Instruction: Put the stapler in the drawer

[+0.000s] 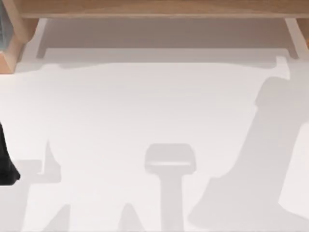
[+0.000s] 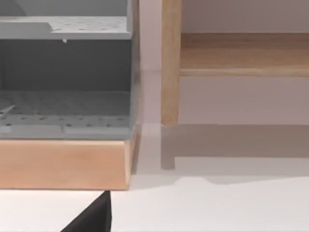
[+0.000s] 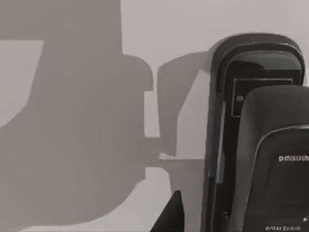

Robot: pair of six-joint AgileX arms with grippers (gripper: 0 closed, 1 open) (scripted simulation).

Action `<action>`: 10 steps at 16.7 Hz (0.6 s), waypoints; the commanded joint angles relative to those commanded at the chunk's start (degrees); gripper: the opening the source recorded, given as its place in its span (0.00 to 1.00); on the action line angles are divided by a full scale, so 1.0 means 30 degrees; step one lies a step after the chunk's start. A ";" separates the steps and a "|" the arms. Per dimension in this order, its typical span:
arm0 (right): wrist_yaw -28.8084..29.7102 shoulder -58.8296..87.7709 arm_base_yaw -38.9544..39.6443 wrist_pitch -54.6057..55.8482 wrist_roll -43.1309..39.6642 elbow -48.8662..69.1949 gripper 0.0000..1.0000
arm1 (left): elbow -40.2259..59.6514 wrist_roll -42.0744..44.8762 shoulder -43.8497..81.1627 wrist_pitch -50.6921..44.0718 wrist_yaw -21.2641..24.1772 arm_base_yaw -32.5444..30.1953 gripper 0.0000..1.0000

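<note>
1. Stapler [image 3: 256, 135]: black, flat on white table [image 1: 154, 116], close under right wrist cam; long axis runs away from cam, rounded end far.
2. Right claw: nearer arm; finger state can't tell.
3. Drawer [image 2: 65, 101]: near left arm.

You have one stapler [image 3: 256, 140], black, lying on the one white table [image 1: 154, 111]. You have one wooden drawer unit [image 2: 63, 162] at the far left, with two grey perforated shelves [image 2: 63, 108] inside.
</note>
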 joint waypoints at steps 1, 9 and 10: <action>0.0000 0.0000 0.0000 0.0000 0.0000 0.0000 0.90 | 0.0000 0.0000 0.0000 0.0000 0.0000 0.0000 1.00; 0.0000 0.0000 0.0000 0.0000 0.0000 0.0000 1.00 | 0.0000 0.0000 0.0000 0.0000 0.0000 0.0000 1.00; 0.0000 0.0000 0.0000 0.0000 0.0000 0.0000 1.00 | 0.0000 0.0000 0.0000 0.0000 0.0000 0.0000 1.00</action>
